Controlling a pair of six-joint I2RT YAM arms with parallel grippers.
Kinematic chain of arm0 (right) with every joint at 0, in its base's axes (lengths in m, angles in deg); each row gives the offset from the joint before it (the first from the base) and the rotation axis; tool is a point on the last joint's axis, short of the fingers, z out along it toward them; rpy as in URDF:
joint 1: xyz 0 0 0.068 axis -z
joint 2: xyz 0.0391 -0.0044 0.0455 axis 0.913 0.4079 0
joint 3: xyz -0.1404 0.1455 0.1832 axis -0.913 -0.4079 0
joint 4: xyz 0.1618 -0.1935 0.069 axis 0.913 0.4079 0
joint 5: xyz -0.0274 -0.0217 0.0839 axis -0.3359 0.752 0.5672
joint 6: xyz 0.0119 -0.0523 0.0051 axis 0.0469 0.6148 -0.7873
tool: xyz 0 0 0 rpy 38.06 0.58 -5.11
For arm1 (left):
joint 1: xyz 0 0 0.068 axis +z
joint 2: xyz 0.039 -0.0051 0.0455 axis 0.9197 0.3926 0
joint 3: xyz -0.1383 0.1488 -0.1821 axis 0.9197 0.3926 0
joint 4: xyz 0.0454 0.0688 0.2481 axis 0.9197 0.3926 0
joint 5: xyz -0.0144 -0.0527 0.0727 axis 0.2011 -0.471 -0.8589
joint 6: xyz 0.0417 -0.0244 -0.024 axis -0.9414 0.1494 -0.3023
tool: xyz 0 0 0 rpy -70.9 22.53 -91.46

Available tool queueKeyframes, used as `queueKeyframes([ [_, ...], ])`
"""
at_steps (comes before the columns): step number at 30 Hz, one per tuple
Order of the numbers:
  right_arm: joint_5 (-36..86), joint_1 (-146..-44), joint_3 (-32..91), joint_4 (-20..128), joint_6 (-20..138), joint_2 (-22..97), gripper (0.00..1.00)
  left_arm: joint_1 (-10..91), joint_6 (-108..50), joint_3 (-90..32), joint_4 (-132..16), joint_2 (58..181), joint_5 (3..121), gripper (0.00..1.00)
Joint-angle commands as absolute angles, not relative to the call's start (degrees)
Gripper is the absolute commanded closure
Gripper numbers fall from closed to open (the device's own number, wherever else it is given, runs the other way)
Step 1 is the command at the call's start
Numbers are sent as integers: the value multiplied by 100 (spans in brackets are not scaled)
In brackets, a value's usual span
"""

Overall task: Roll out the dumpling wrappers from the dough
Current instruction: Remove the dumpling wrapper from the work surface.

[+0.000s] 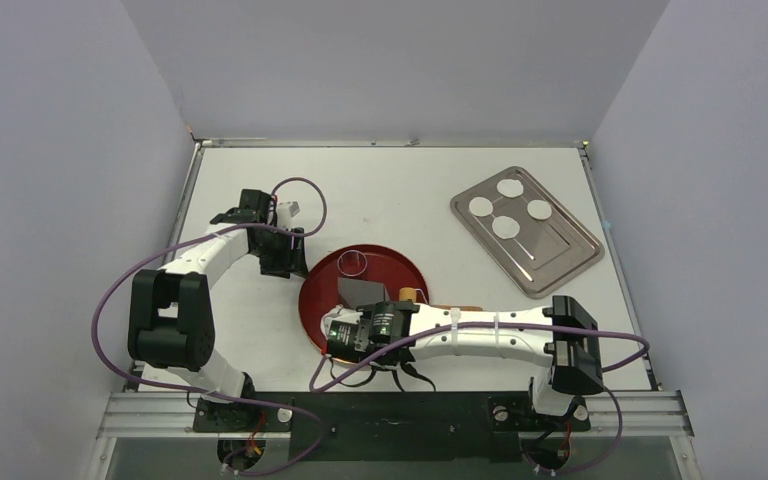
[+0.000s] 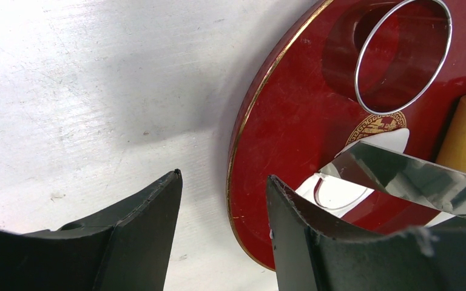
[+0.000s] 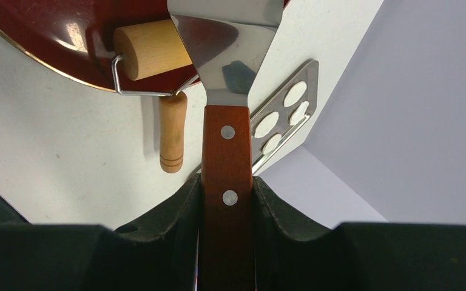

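Several dumpling wrappers [image 1: 508,187], round white discs, lie on the steel tray [image 1: 560,255] at the back right; the right wrist view shows the wrappers [image 3: 295,93] too. A patch of white dough [image 2: 334,193] with a curved cut mark lies on the red plate [image 2: 291,121], mostly hidden under a spatula blade [image 2: 400,176]. My right gripper [image 3: 227,188] is shut on the spatula's brown wooden handle [image 3: 226,157], with the blade [image 3: 224,48] reaching over the plate. My left gripper [image 2: 221,182] is open at the plate's left rim, one finger over the table and one over the plate.
A metal ring cutter [image 2: 357,73] stands on the plate's far part. A wooden rolling pin [image 3: 151,54] rests across the plate's right edge, its handle [image 3: 172,136] out over the table. In the top view the plate [image 1: 400,265] sits mid-table, the right arm [image 1: 480,335] along the near edge.
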State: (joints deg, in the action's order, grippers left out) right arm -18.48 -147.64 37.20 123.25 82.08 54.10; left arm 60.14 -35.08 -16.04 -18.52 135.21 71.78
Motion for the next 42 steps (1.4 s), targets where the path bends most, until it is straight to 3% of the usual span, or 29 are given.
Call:
queueKeyframes([
  [1, -1998, -14886, 3950, 12294, 8219, 5348, 100, 6056, -3544, -1728, -1928, 13311, 7150, 49],
  [24, -1879, -15262, 4179, 12277, 8022, 5570, 100, 6103, -3533, -1721, -1928, 13285, 7143, 49],
  [42, -2314, -14845, 3953, 12829, 7297, 5091, 100, 6107, -3533, -1718, -1953, 13289, 7122, 50],
])
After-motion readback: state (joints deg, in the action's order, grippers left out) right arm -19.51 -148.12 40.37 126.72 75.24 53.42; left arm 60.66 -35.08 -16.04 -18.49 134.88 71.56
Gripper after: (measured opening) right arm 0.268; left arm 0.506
